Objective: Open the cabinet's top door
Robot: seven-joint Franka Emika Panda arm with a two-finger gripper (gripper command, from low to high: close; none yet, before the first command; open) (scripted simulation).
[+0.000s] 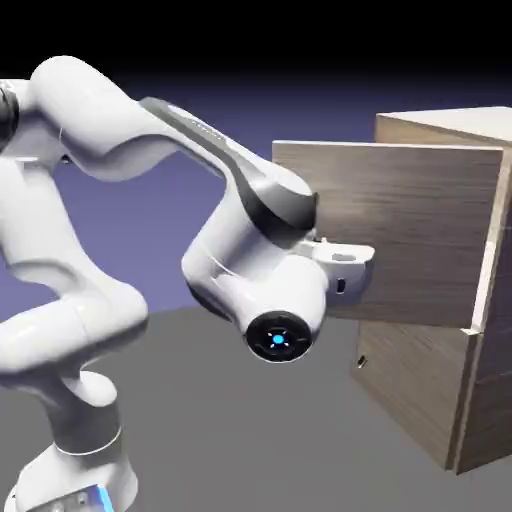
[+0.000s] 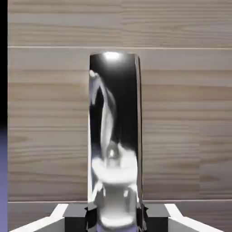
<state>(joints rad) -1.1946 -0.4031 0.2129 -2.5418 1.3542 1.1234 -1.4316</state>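
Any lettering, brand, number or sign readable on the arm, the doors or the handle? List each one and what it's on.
None that I can read.
Arm: faint marks along the dark upper strip, too small to read.
Top door, lower door and handle: no lettering visible.

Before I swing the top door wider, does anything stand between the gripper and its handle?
Nothing visible: the gripper is shut on the handle, a fingertip on either side, with the door already ajar.
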